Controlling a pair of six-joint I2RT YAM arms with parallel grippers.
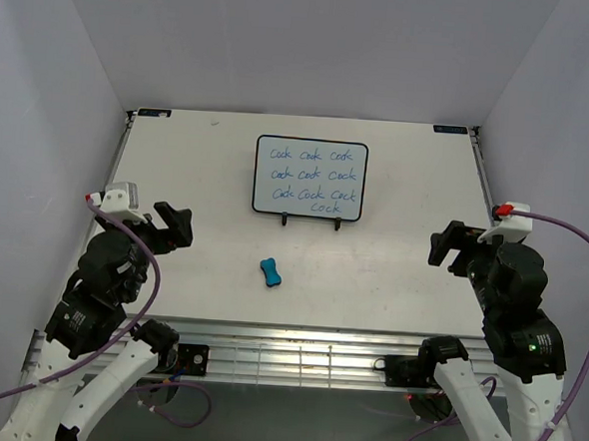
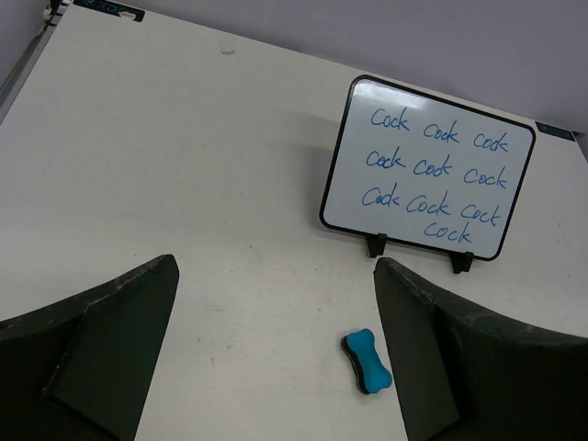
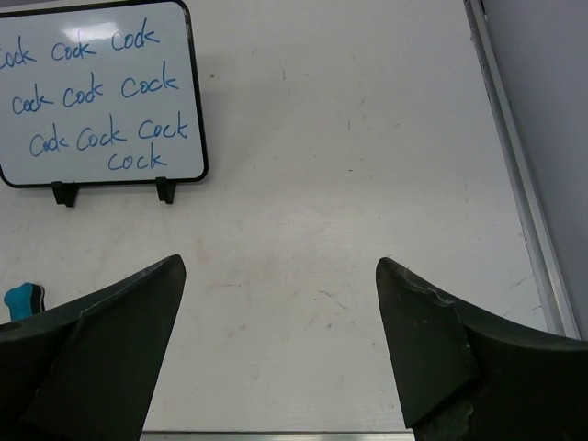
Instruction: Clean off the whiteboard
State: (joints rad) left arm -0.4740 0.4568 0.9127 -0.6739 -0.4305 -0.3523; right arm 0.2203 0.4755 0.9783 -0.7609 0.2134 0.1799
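Left fingers and right fingers both gape empty — erasing not yet begun — so next likely comes gripping the eraser just before the whiteboard.

Top: high above the near edge, looking down, far; whole table in view.
Left wrist: low at 8 o'clock, facing 1 o'clock, nearer.
Right wrist: low at 4 o'clock, facing 12 o'clock.
Shared: whiteboard and eraser, in all three.
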